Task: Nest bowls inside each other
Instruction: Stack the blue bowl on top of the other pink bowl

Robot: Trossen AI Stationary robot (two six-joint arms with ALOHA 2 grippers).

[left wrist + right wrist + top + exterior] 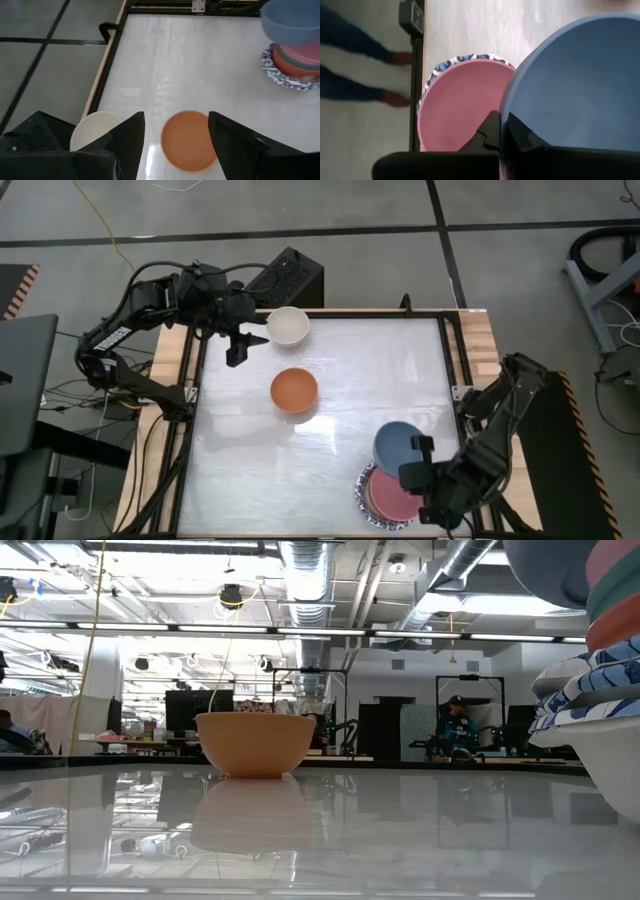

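Observation:
My right gripper (421, 448) is shut on a blue bowl (397, 444), held above the far edge of a stack of bowls (385, 498) at the table's near right. The stack's top bowl is pink (460, 107), and a blue-and-white patterned rim (454, 61) shows beneath it. An orange bowl (294, 390) rests on its base mid-table. A cream-white bowl (288, 326) rests at the far left. My left gripper (240, 346) hangs open just left of the cream-white bowl, raised above the table and touching nothing. My right gripper pinches the blue bowl's rim (504, 120) on the side nearest the stack. One finger (489, 131) is outside the wall and the other (521, 135) inside. The fingers slant down from the table's near right. The bowl is lifted clear, above the stack.
A black frame (448, 350) borders the white table top. A black box (290, 275) stands beyond the far edge. A person's legs (350, 50) show on the floor past the table's edge near the stack. Free table lies between the orange bowl and the stack.

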